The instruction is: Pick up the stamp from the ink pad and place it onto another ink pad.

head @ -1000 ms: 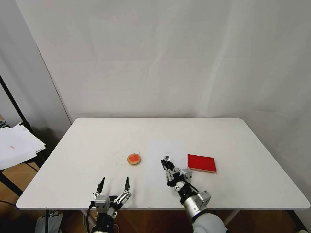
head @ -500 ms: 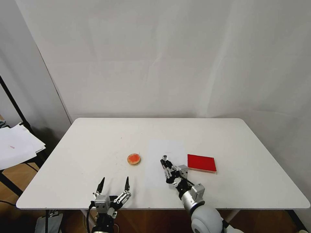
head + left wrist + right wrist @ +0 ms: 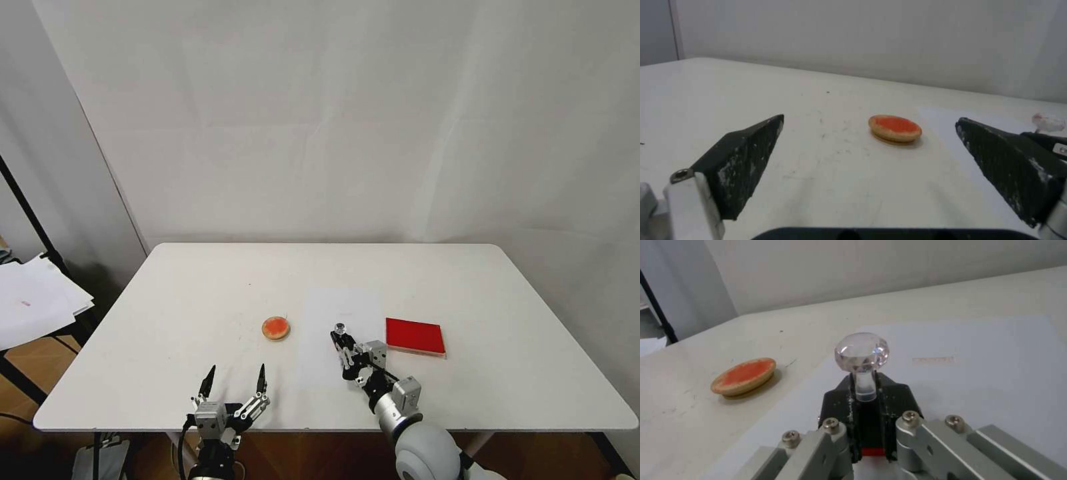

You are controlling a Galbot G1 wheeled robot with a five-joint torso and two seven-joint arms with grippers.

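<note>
- Right gripper (image 3: 342, 341): one, pinching the stamp (image 3: 862, 373) by its black body, above the paper sheet (image 3: 340, 313), between both pads.
- Left gripper (image 3: 235, 380): one, spread, idle above the surface (image 3: 200, 300) near edge.
- Stamp: one; judged light, rigid, knob slippery; hold the body.
- Red rectangular ink pad (image 3: 415, 336): one.
- Round orange ink pad (image 3: 276, 327): one.

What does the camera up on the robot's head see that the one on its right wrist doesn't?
Head view alone: the flat red ink pad to the right, the whole white table, and the left hand open near the front edge. Right wrist view alone: a close look at the stamp, its clear knob above the black fingers pinching its body, and a faint red print on the paper. Both show the round orange ink pad, the paper and the right hand holding the stamp.
</note>
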